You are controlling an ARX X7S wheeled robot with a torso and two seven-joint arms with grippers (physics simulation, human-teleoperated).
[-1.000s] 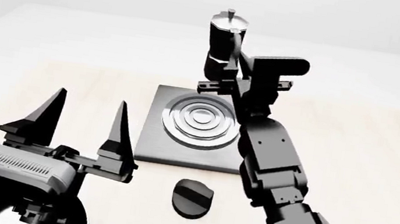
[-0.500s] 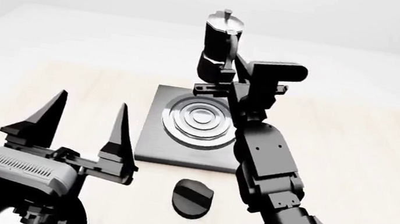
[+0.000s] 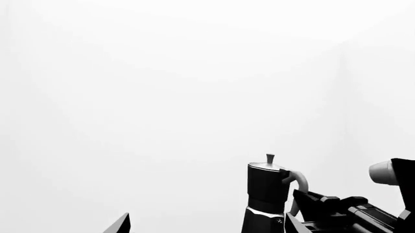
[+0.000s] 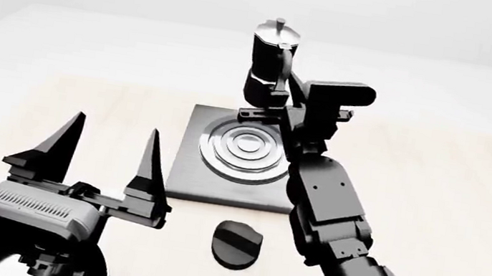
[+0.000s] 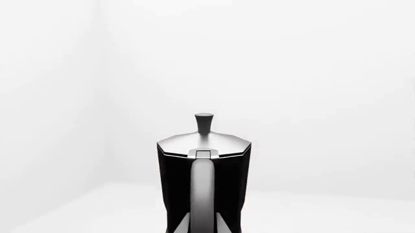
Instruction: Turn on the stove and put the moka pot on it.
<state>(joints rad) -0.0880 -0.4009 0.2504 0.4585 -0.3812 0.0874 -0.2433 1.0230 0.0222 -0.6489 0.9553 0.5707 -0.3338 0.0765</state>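
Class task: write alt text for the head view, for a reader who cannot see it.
The right tool holds an upright moka pot by its handle, beyond the far edge of a square grey stove. The left tool hangs open nearer the camera, with a round black knob on the table in front of the stove.

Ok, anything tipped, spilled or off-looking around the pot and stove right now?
Nothing stands out. The moka pot is upright in the right gripper, lid on, beyond the stove. The knob lies in front of it, nothing spilled.

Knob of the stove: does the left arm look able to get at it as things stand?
Probably yes. The knob lies bare on the table just beside the left tool, which is open and empty; the right arm stays on the knob's other side.
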